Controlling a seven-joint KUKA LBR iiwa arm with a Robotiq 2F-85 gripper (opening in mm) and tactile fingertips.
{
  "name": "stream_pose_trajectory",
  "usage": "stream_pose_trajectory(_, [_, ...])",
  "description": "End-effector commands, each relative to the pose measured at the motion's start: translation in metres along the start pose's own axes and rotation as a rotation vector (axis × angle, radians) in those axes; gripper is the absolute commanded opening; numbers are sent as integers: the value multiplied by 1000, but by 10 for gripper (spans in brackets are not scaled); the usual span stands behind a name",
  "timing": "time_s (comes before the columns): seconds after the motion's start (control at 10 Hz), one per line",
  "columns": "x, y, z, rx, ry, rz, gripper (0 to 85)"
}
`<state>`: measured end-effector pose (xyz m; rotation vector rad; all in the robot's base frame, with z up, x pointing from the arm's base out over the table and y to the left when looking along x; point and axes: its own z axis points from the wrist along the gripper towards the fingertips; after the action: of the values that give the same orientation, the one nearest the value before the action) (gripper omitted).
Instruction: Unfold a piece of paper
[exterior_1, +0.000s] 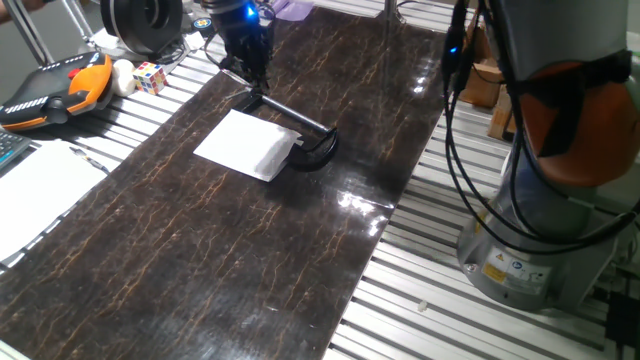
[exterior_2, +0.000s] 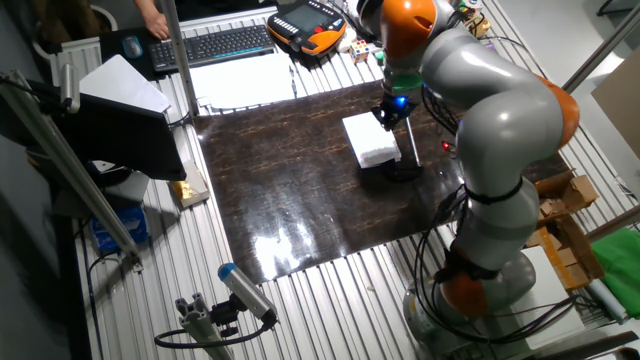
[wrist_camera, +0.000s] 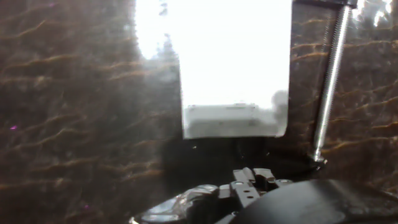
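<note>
The piece of paper (exterior_1: 247, 143) lies folded and flat on the dark marbled table top (exterior_1: 200, 260), a white rectangle also visible in the other fixed view (exterior_2: 369, 140). A black clamp (exterior_1: 312, 148) holds its right edge, with the clamp's rod (wrist_camera: 329, 81) running alongside. My gripper (exterior_1: 256, 88) hovers high beyond the paper's far edge, near the rod's end. Its fingers look pressed together with nothing between them. In the hand view the paper (wrist_camera: 230, 62) glares white, its near edge slightly raised just ahead of the gripper (wrist_camera: 249, 178).
A larger white sheet with a pen (exterior_1: 40, 190) lies at the left. An orange-black pendant (exterior_1: 60, 90) and a colour cube (exterior_1: 150, 77) sit at the back left. The robot base (exterior_1: 540, 200) with cables stands to the right. A keyboard (exterior_2: 210, 45) lies behind.
</note>
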<state>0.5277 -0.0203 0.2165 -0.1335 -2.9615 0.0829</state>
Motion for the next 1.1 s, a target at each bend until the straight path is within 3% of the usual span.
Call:
stream_pose_trajectory(0.0, [-8,-12,12,4,-15,1,350])
stream_pose_trajectory(0.2, [-18,-33,34,10,-54,-3,457])
stream_pose_trajectory(0.4, [-25,-50,63,-21,-67,-20,490])
stream_pose_trajectory(0.6, [-28,-50,93,-32,-106,-9,490])
stream_pose_trajectory(0.8, [-23,-43,112,-54,-117,7,487])
stream_pose_trajectory(1.0, [-20,-36,128,-52,-136,12,503])
